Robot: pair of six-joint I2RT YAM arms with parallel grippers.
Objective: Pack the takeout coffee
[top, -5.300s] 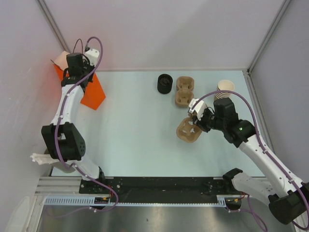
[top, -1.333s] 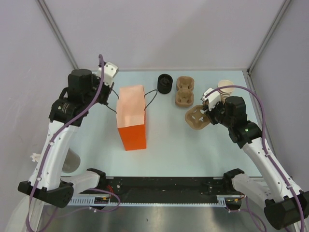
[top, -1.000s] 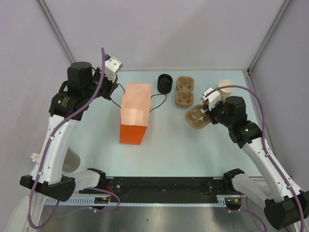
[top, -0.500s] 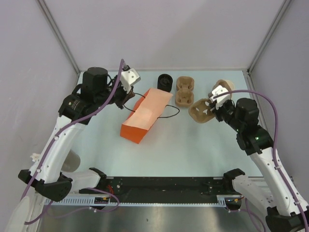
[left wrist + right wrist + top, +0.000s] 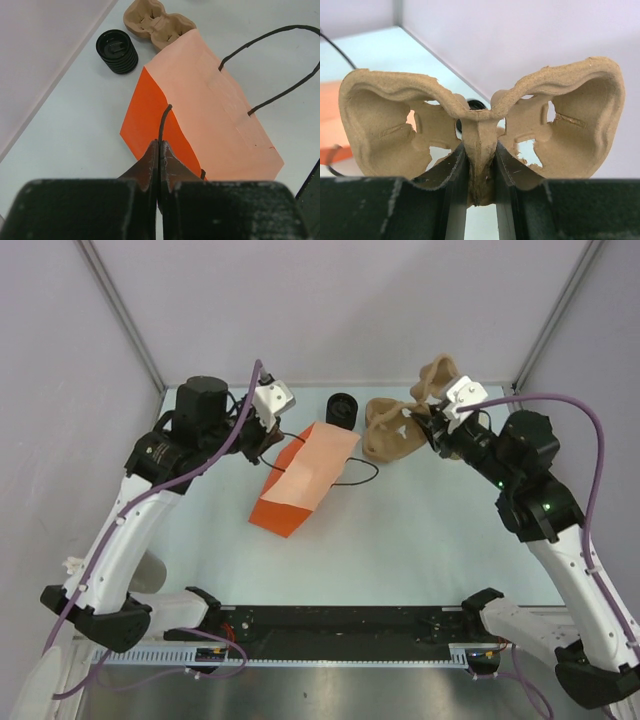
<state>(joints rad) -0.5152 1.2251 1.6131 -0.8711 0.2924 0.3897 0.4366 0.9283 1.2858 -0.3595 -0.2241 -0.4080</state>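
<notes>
The left gripper point(image 5: 159, 145) pinches the handle point(image 5: 162, 120) of the orange bag point(image 5: 300, 480) lying mid-table, the right gripper point(image 5: 480, 167) clamps a raised cup carrier point(image 5: 480, 120) just right of centre, the black lids point(image 5: 342, 410) stand just beyond the bag, and the paper cup is hidden

Round black lid point(image 5: 342, 408) tops a ribbed black stack by the back wall.

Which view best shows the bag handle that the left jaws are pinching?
Left wrist: the black handle runs straight into the shut jaws, over the orange bag. Top external hides that pinch under the left gripper; right wrist shows only a sliver of bag.
</notes>
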